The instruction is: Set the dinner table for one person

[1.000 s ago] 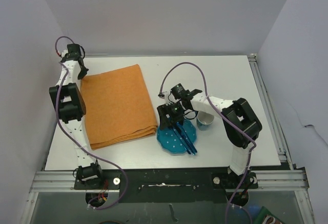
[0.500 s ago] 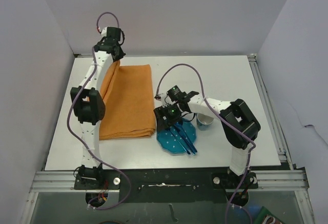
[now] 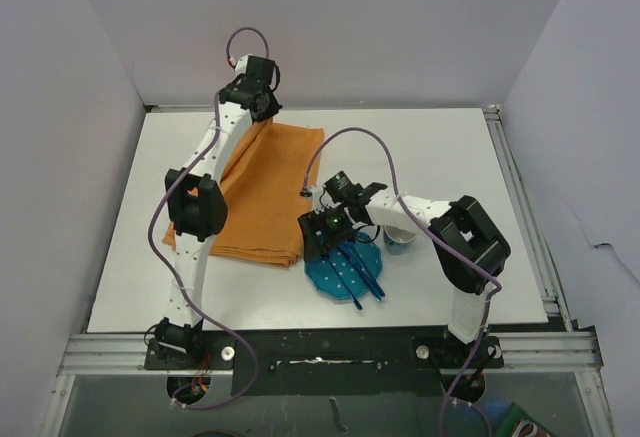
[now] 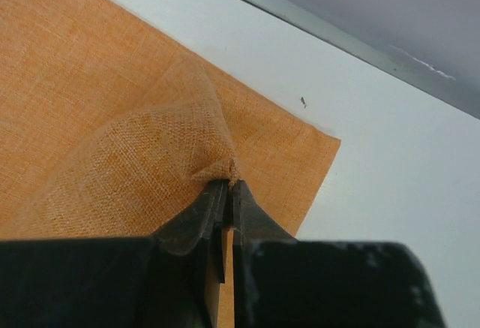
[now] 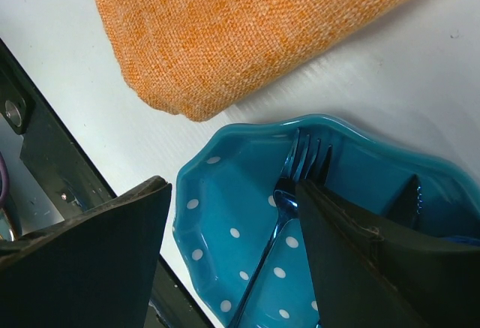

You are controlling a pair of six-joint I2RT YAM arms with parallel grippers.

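The white dinner table (image 3: 450, 147) carries a folded orange cloth (image 3: 275, 192). My left gripper (image 3: 260, 109) is at the cloth's far end, shut on a pinched-up corner of it (image 4: 217, 164). A teal plate with white dots (image 3: 335, 275) lies just right of the cloth's near corner, with a blue fork (image 5: 289, 185) and other blue cutlery (image 3: 362, 269) on it. My right gripper (image 3: 318, 240) hangs open over the plate's left rim (image 5: 196, 193). One finger (image 5: 97, 253) is outside the rim, the other (image 5: 375, 260) is over the fork, and nothing is gripped.
A small cup (image 3: 400, 238) stands right of the plate, partly behind the right arm. The metal rail (image 4: 337, 31) of the table's far edge runs close beyond the cloth corner. The grey walls enclose the table on three sides.
The left arm has swung right along the far edge, dragging the cloth's far corner with it, so the cloth has turned and shifted right. The right gripper has drifted slightly left over the plate.
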